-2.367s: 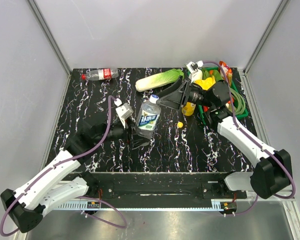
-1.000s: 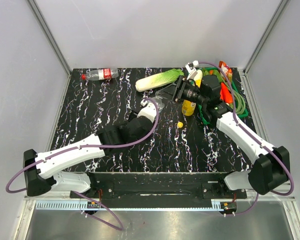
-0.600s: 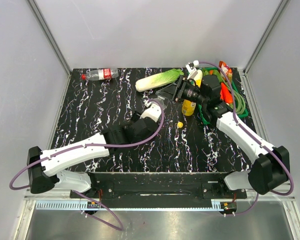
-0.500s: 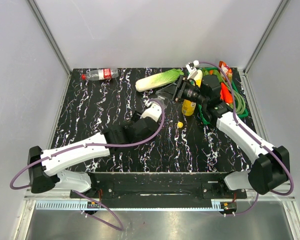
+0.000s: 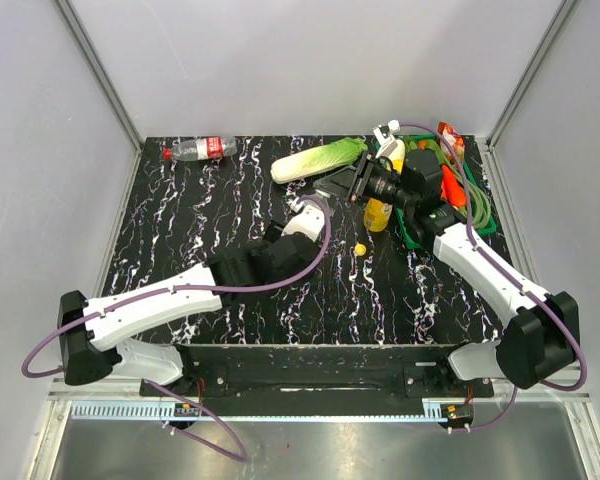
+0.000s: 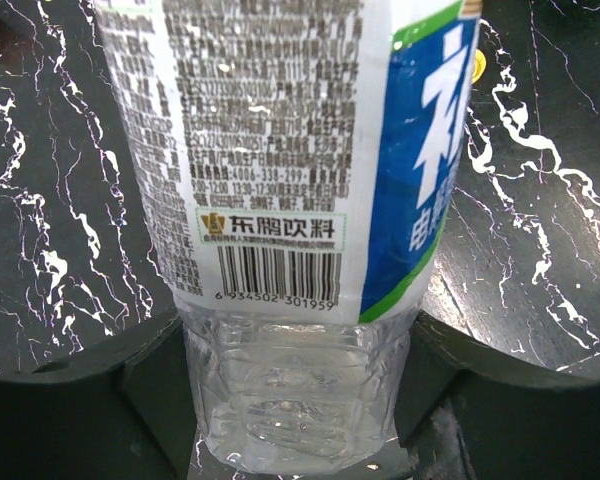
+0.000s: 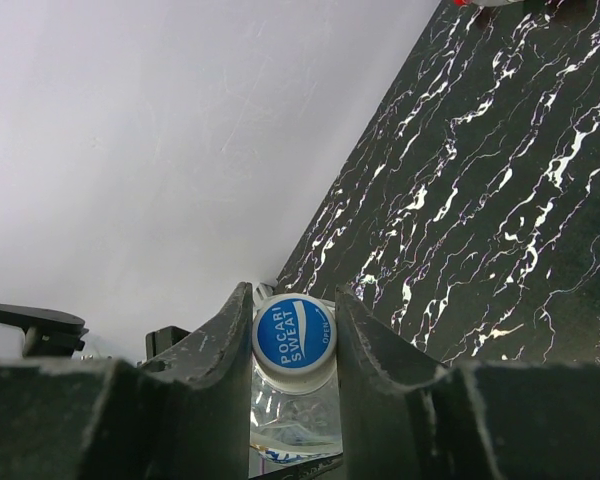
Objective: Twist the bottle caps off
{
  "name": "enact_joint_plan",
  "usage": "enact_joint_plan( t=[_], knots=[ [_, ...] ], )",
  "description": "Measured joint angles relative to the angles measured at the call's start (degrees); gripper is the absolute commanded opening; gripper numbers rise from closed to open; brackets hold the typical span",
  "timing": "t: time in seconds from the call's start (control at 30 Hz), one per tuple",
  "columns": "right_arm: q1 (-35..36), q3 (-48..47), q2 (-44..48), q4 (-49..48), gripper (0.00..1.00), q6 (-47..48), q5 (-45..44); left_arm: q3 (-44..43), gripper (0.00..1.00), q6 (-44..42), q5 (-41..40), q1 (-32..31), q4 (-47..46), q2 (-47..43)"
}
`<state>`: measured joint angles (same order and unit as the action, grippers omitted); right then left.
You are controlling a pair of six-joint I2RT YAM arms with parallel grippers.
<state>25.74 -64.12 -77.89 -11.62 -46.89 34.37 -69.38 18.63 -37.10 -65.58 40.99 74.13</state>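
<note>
At mid-table, the clear bottle (image 6: 280, 180) with the blue-white label is held by both arms. From the overhead view it is almost wholly hidden beneath the left gripper (image 5: 302, 212) and the right gripper (image 5: 337, 186); only the wrist views expose it. On the left wrist view, the left claw is seen part-open and clamped on the bottle's ribbed lower body, below the label. On the right wrist view, the white cap (image 7: 294, 335), blue-printed on top, is seen pinched between the nearly closed right fingers (image 7: 365, 350). The bottle's long axis is judged to run from left claw to right claw, with the cap pointed toward the far right corner; the exact tilt cannot be told. The yellow cap (image 5: 360, 248) is seen lying loose on the table (image 5: 180, 220).
</note>
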Motion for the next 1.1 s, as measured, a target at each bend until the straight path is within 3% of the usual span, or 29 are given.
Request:
enact_joint_plan(
  t=[0.33,0.7,1.1],
  knots=[
    [-0.1,0.6,-0.1,-1.1,0.0,0.2,0.8,2.1,0.17,-0.5,2.8,1.2,-2.6,-1.6],
    [0.1,2.1,-0.1,-7.3,0.0,-0.7,5.8,12.3,0.18,-3.0,24.0,9.0,-13.6,-12.9],
    [0.1,2.4,0.7,-14.3,0.0,-2.5,11.4,19.6,0.18,-0.6,44.6,16.0,-24.4,-19.6]
  ],
)
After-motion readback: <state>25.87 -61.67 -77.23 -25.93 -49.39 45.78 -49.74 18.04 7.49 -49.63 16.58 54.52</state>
